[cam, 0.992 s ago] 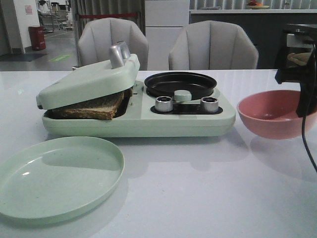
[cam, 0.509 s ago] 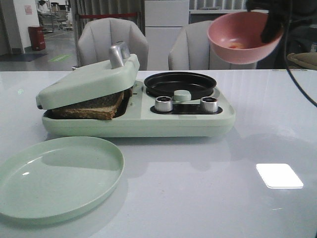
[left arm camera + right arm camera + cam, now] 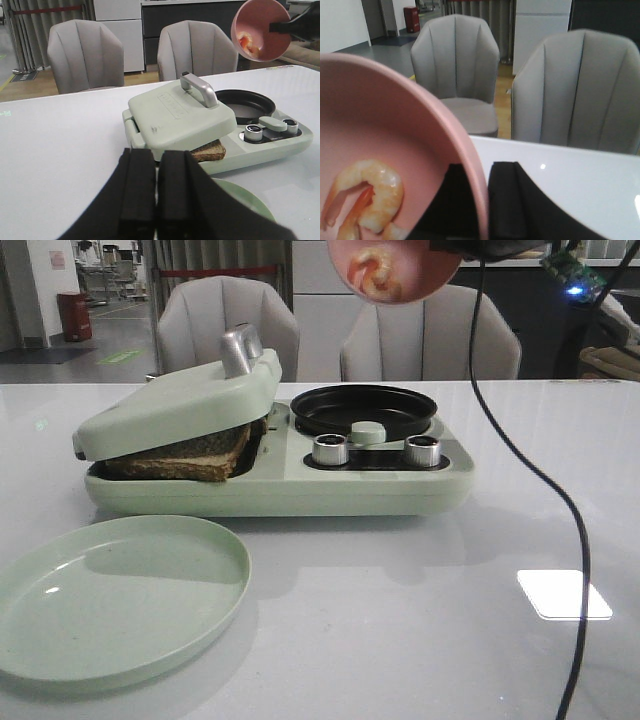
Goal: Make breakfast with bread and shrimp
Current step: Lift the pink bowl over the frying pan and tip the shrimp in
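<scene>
The shrimp [image 3: 375, 272] [image 3: 367, 197] [image 3: 247, 42] lies curled inside a pink bowl [image 3: 425, 275] [image 3: 380, 125] [image 3: 265, 25]. The bowl is tipped on its side, high above the black pan [image 3: 363, 408] [image 3: 245, 105]. My right gripper [image 3: 485, 200] [image 3: 274, 27] is shut on the bowl's rim, one finger inside and one outside. Bread [image 3: 185, 458] [image 3: 210, 150] sticks out from under the sandwich maker's half-lowered green lid [image 3: 180, 405]. In the left wrist view my left gripper [image 3: 156, 190] is shut on nothing, back from the maker, and it is out of the front view.
A pale green plate [image 3: 115, 595] [image 3: 240, 200] lies in front of the maker, at the table's near left. Two silver knobs [image 3: 330, 449] sit in front of the pan. The right arm's black cable [image 3: 545, 490] hangs down over the table's right side. Grey chairs [image 3: 228, 325] stand behind.
The right gripper has carried the pink bowl from the table at the right up and leftward. The bowl has tipped over, so the shrimp inside now faces the front camera.
</scene>
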